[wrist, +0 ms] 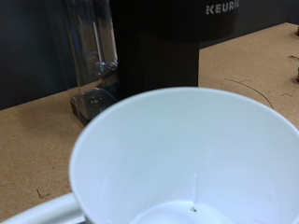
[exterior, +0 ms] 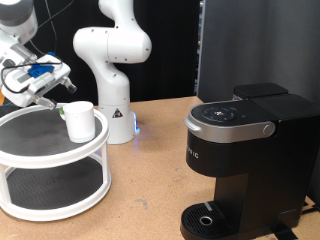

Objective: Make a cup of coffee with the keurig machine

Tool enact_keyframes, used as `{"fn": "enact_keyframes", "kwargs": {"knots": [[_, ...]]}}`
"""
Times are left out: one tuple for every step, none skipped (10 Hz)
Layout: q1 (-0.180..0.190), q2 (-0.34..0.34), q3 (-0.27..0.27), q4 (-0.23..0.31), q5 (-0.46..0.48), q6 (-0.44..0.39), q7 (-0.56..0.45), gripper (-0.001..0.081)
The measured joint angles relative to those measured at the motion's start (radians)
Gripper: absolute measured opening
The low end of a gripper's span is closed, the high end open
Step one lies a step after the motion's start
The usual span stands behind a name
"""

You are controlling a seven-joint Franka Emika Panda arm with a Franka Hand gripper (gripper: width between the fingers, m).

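Observation:
The white cup (exterior: 80, 120) stands upright on the top tier of a round white shelf (exterior: 30, 140) at the exterior view's left. My gripper (exterior: 50, 100) hangs just left of the cup and slightly above it, fingers pointing at it, open, with nothing between them. In the wrist view the empty cup (wrist: 177, 159) fills the foreground, and my fingers do not show there. The black keurig machine (exterior: 245, 150) stands at the exterior view's right with its silver-grey handle down. Its body and lettering also show behind the cup in the wrist view (wrist: 159, 47).
A white robot arm base (exterior: 108, 75) stands behind the shelf, next to the cup. The shelf has a lower tier (exterior: 50, 190). The machine's drip tray (exterior: 208, 217) holds nothing. Brown table (exterior: 140, 190) lies between shelf and machine. A dark panel (exterior: 250, 45) stands behind.

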Motion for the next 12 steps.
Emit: {"fn": "enact_keyframes", "kwargs": {"knots": [[0.000, 0.000, 0.001, -0.009, 0.008, 0.015, 0.000, 0.0806], [0.000, 0.000, 0.002, -0.018, 0.013, 0.029, 0.000, 0.0806], [0.000, 0.000, 0.003, -0.025, 0.019, 0.042, 0.000, 0.0806], [0.001, 0.000, 0.003, -0.032, 0.029, 0.055, -0.001, 0.0806], [0.001, 0.000, 0.005, -0.041, 0.046, 0.078, -0.001, 0.0806], [0.002, 0.001, 0.009, -0.048, 0.061, 0.099, -0.001, 0.0806], [0.005, 0.002, 0.013, -0.052, 0.069, 0.112, -0.001, 0.0806], [0.008, 0.003, 0.014, -0.054, 0.073, 0.118, -0.003, 0.0806], [0.010, 0.005, 0.015, -0.055, 0.075, 0.124, -0.004, 0.0806], [0.011, 0.007, 0.017, -0.057, 0.076, 0.131, -0.007, 0.0806], [0.012, 0.010, 0.020, -0.061, 0.076, 0.142, -0.011, 0.0806], [0.014, 0.012, 0.024, -0.065, 0.076, 0.155, -0.014, 0.0806]]}}
